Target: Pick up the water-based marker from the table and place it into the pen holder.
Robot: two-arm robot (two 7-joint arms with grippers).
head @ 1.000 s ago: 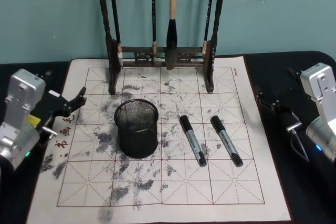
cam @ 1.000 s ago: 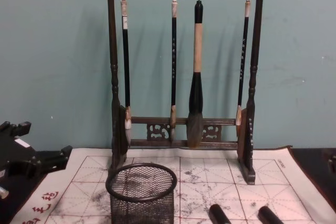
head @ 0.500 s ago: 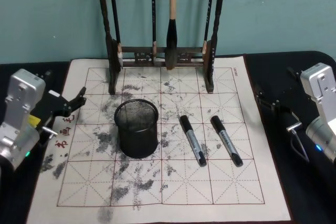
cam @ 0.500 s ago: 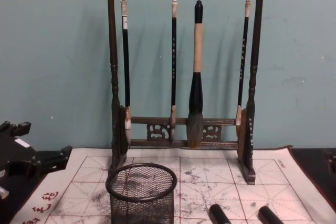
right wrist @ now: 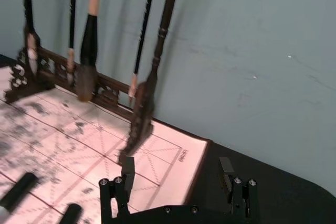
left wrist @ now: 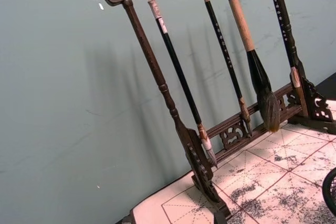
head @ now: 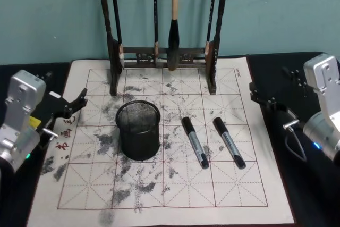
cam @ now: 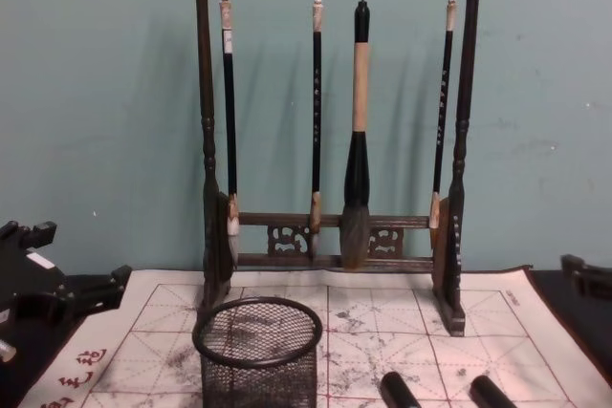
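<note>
– black wire mesh, round and open at the top: is that the pen holder (head: pixel 138 144)?
– yes. it stands upright on the white, ink-stained mat (head: pixel 175 195), a little left of the middle and in front of the wooden brush rack (head: pixel 162 54), where four brushes (cam: pixel 359 121) hang.
– and the water-based markers?
– two lie flat on the mat to the holder's right, side by side but apart, with their thick black ends toward the rack. the near marker (head: pixel 195 142) lies just beside the holder without touching it. the far marker (head: pixel 229 142) lies closer to my right arm.
– where are your jaws?
– my right jaws hang over the dark surface (head: pixel 276 67), just off the mat's right edge and well apart from the far marker. the right wrist view has my two fingers (right wrist: pixel 127 170) spread wide, released, with only air between them.
– and the left?
– my left jaws sit at the mat's left edge, by the red characters (cam: pixel 84 358), pointing toward the rack's left end. they too are parted and grasp nothing.
</note>
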